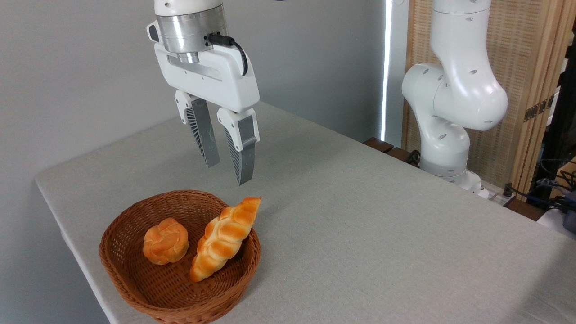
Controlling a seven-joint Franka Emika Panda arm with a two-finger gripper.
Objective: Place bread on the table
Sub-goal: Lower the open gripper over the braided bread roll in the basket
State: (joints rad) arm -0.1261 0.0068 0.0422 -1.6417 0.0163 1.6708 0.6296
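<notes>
The bread (223,237), a long braided golden-orange loaf, lies tilted in the brown wicker basket (135,288), its upper tip resting over the basket's far right rim. My gripper (228,173) hangs in the air above the basket's far rim, a good way above the loaf. It is open, with nothing between its ribbed grey fingers. The table (382,234), covered in light grey-beige cloth, stretches to the right of the basket.
A small round knotted bun (165,247) sits in the basket left of the loaf. The arm's white base (445,148) stands at the table's far right edge. The basket sits close to the table's front left edge.
</notes>
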